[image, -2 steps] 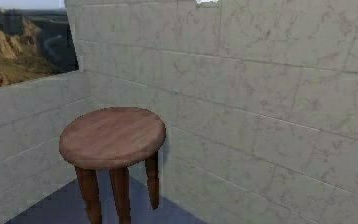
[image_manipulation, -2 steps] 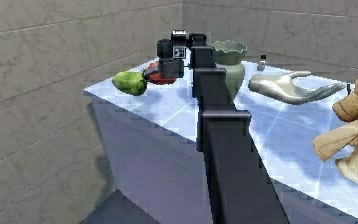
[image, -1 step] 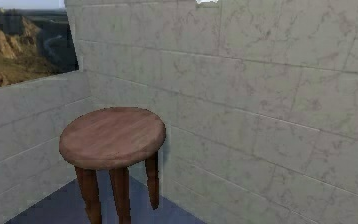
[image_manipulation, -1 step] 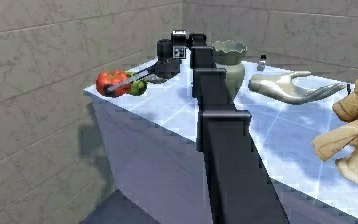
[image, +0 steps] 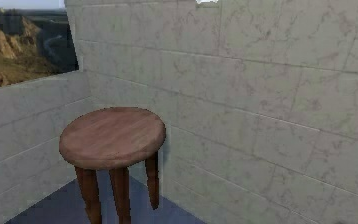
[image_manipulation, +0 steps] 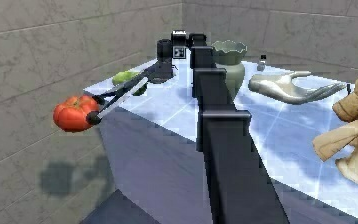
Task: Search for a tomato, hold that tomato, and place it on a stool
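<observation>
In the arm side view the arm [image_manipulation: 223, 135] reaches out across the desk [image_manipulation: 287, 135]. The hand [image_manipulation: 95, 116] at its far end is carried past the desk's edge. The tomato [image_manipulation: 73, 112] hangs right at the fingertips, red and round, with only wall behind it and floor below. It is clear of every surface, so the hand holds it; how the fingers themselves are set cannot be told from these pictures. Holding the fruit out beyond the edge probably keeps it away from the things left on the desk: a green vase [image_manipulation: 229, 55], a small green object [image_manipulation: 124, 76] and a pale, long ornament [image_manipulation: 292, 86] (a tan figure [image_manipulation: 355, 125] stands at the right edge).

The forward view shows a round wooden stool [image: 112, 137] on three legs in a tiled corner, its seat bare, below a landscape picture [image: 25, 45]. I judge the search and pick-up finished, with the placing not yet done. The seat is small, so the tomato must be set down near its middle or it may roll off.
</observation>
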Controlling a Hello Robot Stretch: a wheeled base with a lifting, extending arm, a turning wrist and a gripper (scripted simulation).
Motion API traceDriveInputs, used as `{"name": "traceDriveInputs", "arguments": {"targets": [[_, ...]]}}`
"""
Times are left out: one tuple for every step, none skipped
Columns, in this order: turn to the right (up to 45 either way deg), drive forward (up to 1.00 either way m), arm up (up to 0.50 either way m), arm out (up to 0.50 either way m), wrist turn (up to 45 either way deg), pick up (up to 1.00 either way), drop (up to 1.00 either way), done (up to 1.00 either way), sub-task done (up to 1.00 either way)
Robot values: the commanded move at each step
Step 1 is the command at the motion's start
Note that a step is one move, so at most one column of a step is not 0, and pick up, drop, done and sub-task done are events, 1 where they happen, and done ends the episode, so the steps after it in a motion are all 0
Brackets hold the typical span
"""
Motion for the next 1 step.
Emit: {"name": "traceDriveInputs", "arguments": {"targets": [[0.0, 0.00, 0.00, 0.00, -27.0, 0.00, 0.00, 0.00, 0.00]]}}
